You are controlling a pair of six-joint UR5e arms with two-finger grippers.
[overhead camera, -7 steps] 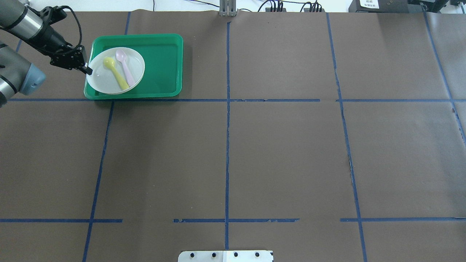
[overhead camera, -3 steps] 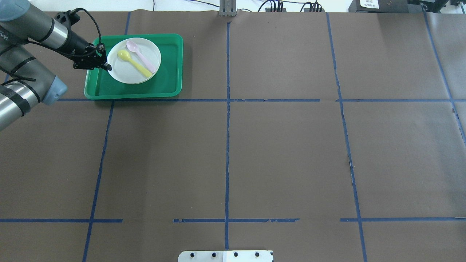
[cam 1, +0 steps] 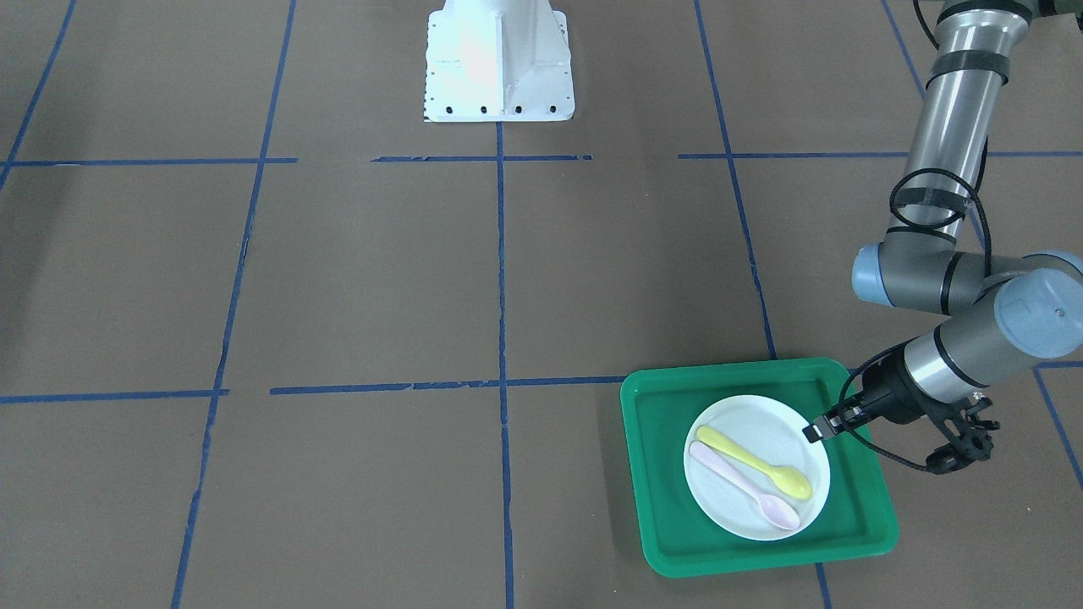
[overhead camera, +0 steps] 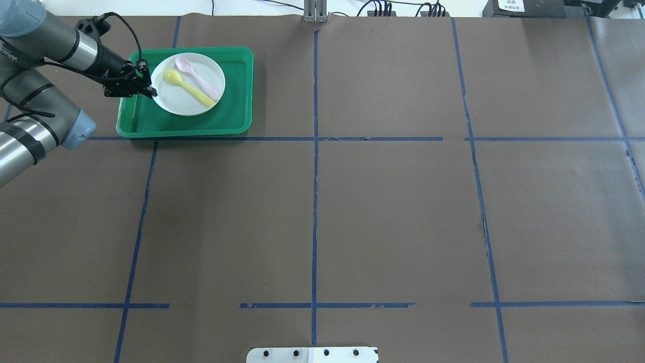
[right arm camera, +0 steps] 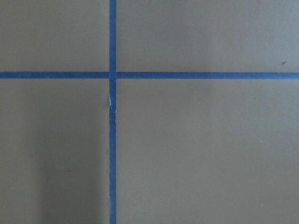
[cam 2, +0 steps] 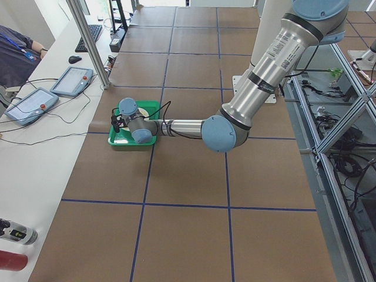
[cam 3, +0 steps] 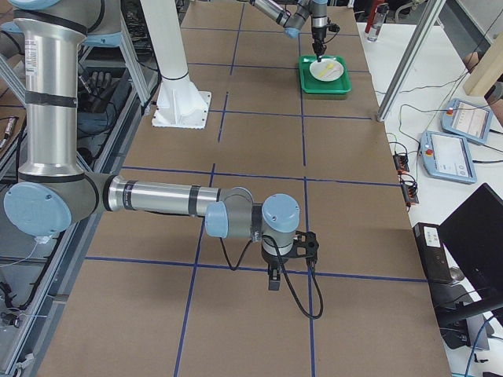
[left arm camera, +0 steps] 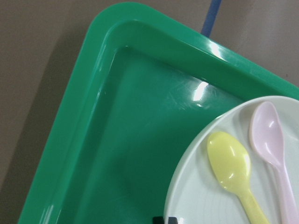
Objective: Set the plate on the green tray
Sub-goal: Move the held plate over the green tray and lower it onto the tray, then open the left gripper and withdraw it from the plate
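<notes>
The white plate is over the middle of the green tray, at the table's far left. I cannot tell whether it rests on the tray. A yellow spoon and a pink spoon lie on it. My left gripper is shut on the plate's left rim. In the front-facing view the gripper pinches the plate above the tray. The left wrist view shows the plate and the tray. My right gripper hangs over bare table, and I cannot tell its state.
The table is brown paper marked with blue tape lines. The robot's white base stands at the near middle edge. A metal post and cables sit at the far edge. Tablets lie on the white side desk.
My left gripper has carried the plate with its spoons to the right and farther back, from overhanging the tray's left rim to inside the tray, and it now looks lower.
</notes>
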